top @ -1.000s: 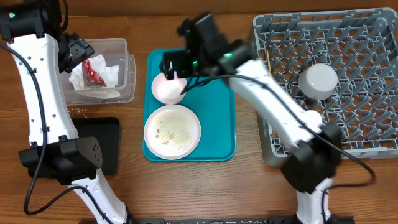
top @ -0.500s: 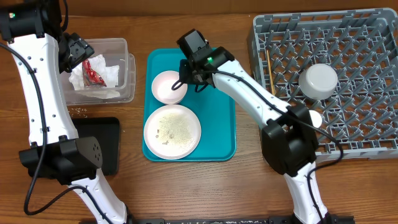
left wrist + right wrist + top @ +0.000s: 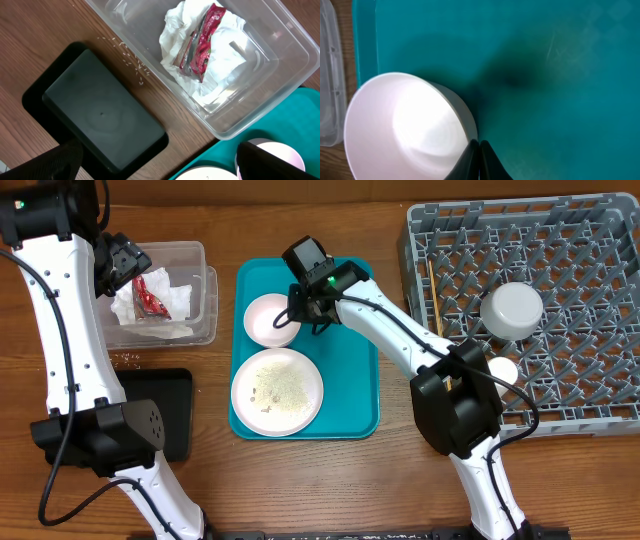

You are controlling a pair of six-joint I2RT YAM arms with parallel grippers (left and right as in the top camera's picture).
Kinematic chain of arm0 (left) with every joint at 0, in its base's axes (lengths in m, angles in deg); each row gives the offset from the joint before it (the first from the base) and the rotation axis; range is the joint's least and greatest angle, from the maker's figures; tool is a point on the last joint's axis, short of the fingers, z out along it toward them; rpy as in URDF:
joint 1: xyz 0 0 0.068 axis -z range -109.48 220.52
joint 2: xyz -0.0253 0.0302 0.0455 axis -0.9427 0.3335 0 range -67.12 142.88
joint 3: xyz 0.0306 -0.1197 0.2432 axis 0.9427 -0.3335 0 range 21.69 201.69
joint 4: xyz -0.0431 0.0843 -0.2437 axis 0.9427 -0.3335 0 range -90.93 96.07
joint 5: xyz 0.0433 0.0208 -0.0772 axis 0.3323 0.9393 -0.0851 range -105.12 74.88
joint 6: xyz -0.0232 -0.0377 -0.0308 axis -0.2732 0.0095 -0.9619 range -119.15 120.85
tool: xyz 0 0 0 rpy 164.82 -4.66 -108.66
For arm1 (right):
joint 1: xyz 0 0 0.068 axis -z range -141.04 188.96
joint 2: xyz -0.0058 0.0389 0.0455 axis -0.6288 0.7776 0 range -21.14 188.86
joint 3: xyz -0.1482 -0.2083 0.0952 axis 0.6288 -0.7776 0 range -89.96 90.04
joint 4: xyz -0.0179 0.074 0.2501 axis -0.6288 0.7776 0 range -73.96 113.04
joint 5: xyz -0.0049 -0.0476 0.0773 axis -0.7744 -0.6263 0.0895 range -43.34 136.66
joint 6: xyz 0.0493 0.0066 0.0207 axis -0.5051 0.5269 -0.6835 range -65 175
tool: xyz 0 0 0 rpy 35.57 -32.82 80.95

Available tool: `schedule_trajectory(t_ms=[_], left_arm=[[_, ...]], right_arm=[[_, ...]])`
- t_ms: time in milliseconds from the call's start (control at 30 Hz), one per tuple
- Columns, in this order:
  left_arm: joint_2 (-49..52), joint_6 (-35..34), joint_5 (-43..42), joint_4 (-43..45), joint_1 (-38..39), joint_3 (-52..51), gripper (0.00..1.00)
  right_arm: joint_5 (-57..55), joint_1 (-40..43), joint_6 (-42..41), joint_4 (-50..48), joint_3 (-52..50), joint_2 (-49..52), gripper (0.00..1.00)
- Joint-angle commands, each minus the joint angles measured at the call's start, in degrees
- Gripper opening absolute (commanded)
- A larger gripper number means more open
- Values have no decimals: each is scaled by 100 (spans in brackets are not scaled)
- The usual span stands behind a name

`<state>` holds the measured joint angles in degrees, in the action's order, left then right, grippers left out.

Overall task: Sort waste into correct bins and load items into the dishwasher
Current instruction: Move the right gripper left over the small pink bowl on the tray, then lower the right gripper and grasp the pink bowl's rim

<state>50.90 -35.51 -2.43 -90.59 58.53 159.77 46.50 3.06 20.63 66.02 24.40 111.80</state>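
The wooden table point(image 3: 400, 480) carries everything. On its right side is the largest thing, the square grey dish rack point(image 3: 590, 380) with its grid of pegs. The flat teal tray point(image 3: 350, 380) lies in the middle. At the far left is the clear plastic tub point(image 3: 195, 255), with the shallow black tray point(image 3: 170, 410) nearer the front edge and bare of waste. The large pale pink plate point(image 3: 277, 391) sits on the front half of the teal tray, speckled with whitish crumbs. The grey-white bowl point(image 3: 512, 310) rests among the pegs in the middle of the rack. The small pink dish point(image 3: 268, 320) sits on the teal tray just behind the plate. The right gripper point(image 3: 476, 143) is at the dish's right edge with its fingers pressed together on the rim. The left gripper point(image 3: 157, 147) hangs over the tub's left side, its fingers spread wide and holding nothing. The small white cup point(image 3: 503, 370) lies in the rack in front of the bowl. The wooden chopsticks point(image 3: 433, 295) lie along the rack's left side. Inside the tub are the crumpled white napkins point(image 3: 220, 60), with the small red wrapper point(image 3: 202, 42) on top of them. Loose rice grains point(image 3: 131, 61) are scattered on the wood between the tub and the black tray.
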Motion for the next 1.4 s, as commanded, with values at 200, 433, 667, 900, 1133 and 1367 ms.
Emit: schedule_trajectory(t_ms=[200, 433, 667, 900, 1133, 1367], left_arm=[[-55, -94, 81, -11, 39, -9, 100], [-52, -94, 81, -11, 39, -9, 100], [-55, -94, 81, -11, 39, -9, 100], [-52, -94, 81, -11, 39, -9, 100], [-55, -94, 81, -11, 39, -9, 100], [-52, -94, 81, -11, 39, -9, 100]], right_arm=[[223, -70, 157, -28, 50, -269, 4], [623, -334, 920, -352, 44, -216, 4], [74, -455, 748, -374, 33, -15, 7], [-243, -369, 452, -142, 33, 20, 7], [-229, -330, 409, -103, 33, 98, 7], [-68, -323, 391, -184, 33, 354, 4]])
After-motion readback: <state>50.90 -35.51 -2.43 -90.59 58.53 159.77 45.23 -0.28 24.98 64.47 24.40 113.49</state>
